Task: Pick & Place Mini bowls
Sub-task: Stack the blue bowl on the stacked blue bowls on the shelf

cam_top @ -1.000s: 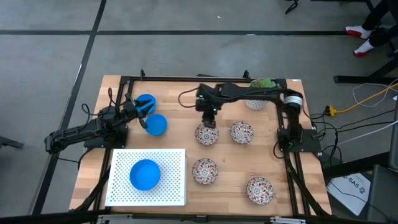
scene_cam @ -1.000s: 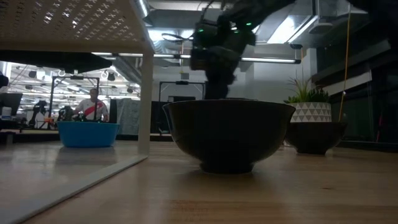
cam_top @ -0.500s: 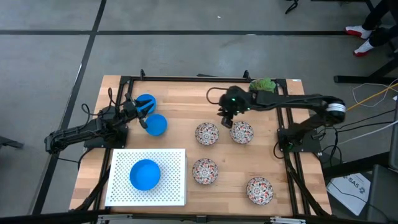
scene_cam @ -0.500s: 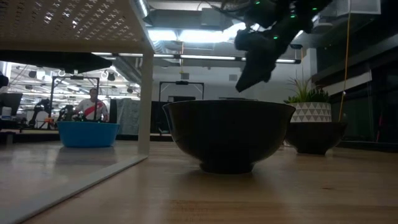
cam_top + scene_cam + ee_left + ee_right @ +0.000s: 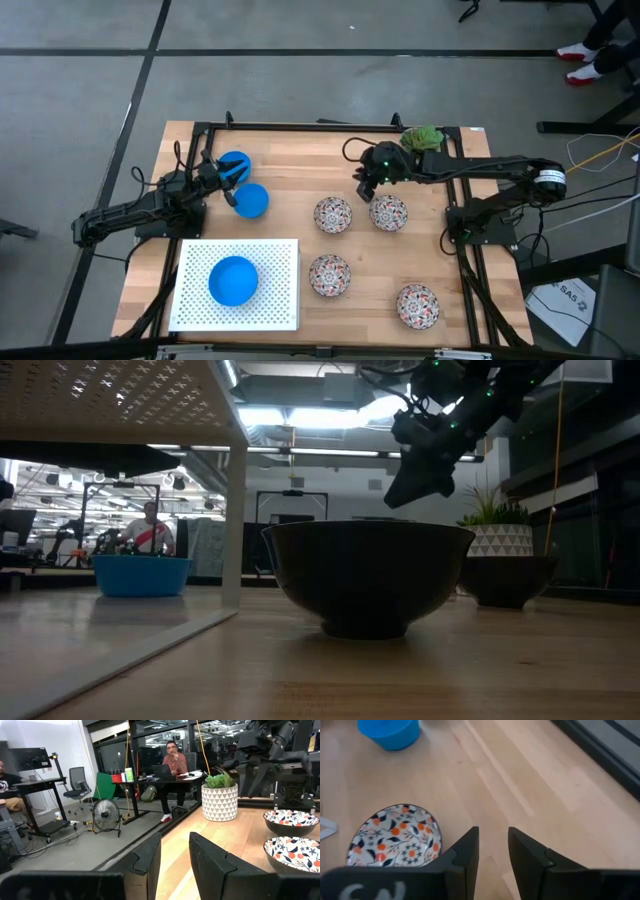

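Four floral mini bowls lie on the wooden table: two at the back (image 5: 333,214) (image 5: 388,212) and two nearer the front (image 5: 329,275) (image 5: 417,306). Two blue mini bowls (image 5: 232,165) (image 5: 250,200) rest at the back left, and a third blue one (image 5: 233,280) sits on the white perforated shelf (image 5: 280,300). My right gripper (image 5: 365,185) (image 5: 493,832) hangs open and empty above the table, behind the two back floral bowls, with one floral bowl (image 5: 395,842) beside its fingers. My left gripper (image 5: 228,188) (image 5: 175,837) waits open high over the rear blue bowl, holding nothing.
A potted green plant (image 5: 423,137) (image 5: 220,800) stands at the back right edge. In the low view a shelf leg (image 5: 233,525) stands left of a near bowl (image 5: 368,575). People sit at desks in the room beyond the table.
My right gripper has left its spot over the back-left floral bowl, rising and swinging right and back as the arm folded. The bowls and my left arm have not moved.
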Controlling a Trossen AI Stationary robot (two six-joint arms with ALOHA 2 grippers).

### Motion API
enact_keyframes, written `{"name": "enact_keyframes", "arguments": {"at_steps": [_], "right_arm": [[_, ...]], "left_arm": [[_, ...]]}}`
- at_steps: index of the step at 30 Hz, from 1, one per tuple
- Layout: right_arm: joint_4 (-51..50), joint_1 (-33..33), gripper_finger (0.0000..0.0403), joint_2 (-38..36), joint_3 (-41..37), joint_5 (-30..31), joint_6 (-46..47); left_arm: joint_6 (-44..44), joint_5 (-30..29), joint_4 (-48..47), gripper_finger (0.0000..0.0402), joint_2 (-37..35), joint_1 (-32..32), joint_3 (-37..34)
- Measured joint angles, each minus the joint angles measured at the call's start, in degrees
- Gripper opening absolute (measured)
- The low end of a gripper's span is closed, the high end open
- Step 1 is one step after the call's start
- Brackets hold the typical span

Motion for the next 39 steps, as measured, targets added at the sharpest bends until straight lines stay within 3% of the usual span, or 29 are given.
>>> {"name": "enact_keyframes", "arguments": {"at_steps": [7, 22, 25, 28, 32, 36, 39], "right_arm": [[-0.3, 0.0, 0.0103, 0.0, 0.0, 0.4, -3.7], [-1.0, 0.0, 0.0104, 0.1, 0.0, 0.4, -1.8], [-2.9, 1.0, 0.0104, -0.1, 0.0, 0.5, -5.0], [-6.7, 2.5, 0.0104, -0.9, -0.1, 0.4, -8.8], [-3.3, 4.5, 0.0104, -4.3, -4.8, 0.3, -8.7], [5.6, 6.3, 0.0104, -9.8, -12.6, 0.2, -5.1], [9.9, 7.0, 0.0104, -13.6, -17.1, 0.3, -4.4]], "left_arm": [[0.0, 0.0, 0.0, 0.0098, 0.0, 0.0, 0.0], [0.7, -0.5, 0.8, 0.0098, 0.0, 0.0, 0.0], [-6.0, 1.5, 4.0, 0.0098, 0.0, 0.0, 0.0], [-19.8, 3.9, 10.1, 0.0098, 0.0, 0.0, 0.0], [-32.5, 0.7, 15.5, 0.0098, 0.0, 0.0, 0.0], [-38.0, -3.9, 16.6, 0.0098, 0.0, 0.0, 0.0], [-37.7, -0.7, 16.4, 0.0098, 0.1, 0.0, 0.0]]}}
